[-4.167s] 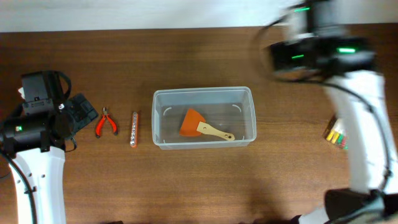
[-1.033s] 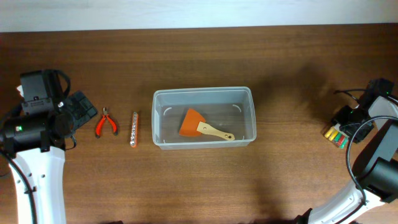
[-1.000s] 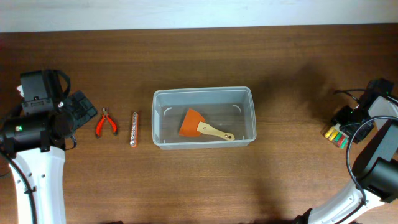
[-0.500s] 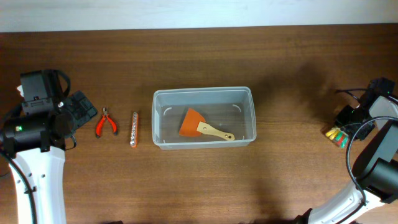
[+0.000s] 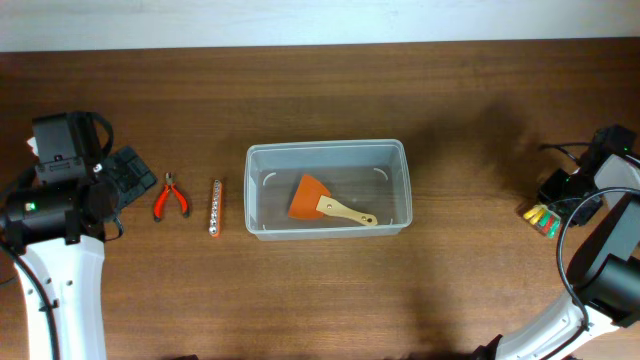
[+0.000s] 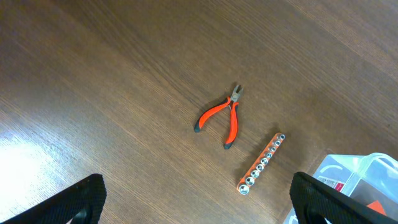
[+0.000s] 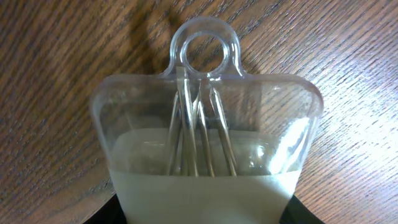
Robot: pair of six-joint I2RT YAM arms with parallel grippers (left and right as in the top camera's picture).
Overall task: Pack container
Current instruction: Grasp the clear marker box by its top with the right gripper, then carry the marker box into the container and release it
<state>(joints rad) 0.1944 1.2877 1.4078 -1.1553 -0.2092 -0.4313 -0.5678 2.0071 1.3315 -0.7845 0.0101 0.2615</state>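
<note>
Clear bin mid-tabletop, light and slick: take it by the rim

The container (image 5: pixel 327 148) sits at the centre of the tabletop, open side up, with an orange scraper (image 5: pixel 320 203) lying inside. It looks thin-walled and light, likely to skid on the wood if nudged, and its smooth sides would flex under a squeeze. The rolled rim at a short end is probably the stiffest hold, with one finger inside and one outside.

Red pliers (image 5: pixel 171 197) and a bit strip (image 5: pixel 215 207) lie just to its left. The left claw (image 6: pixel 199 208) hangs above them, wide and empty. The right claw (image 5: pixel 555 190) is down at a clear blister pack (image 7: pixel 205 124) near the far right edge — it has closed on it
</note>
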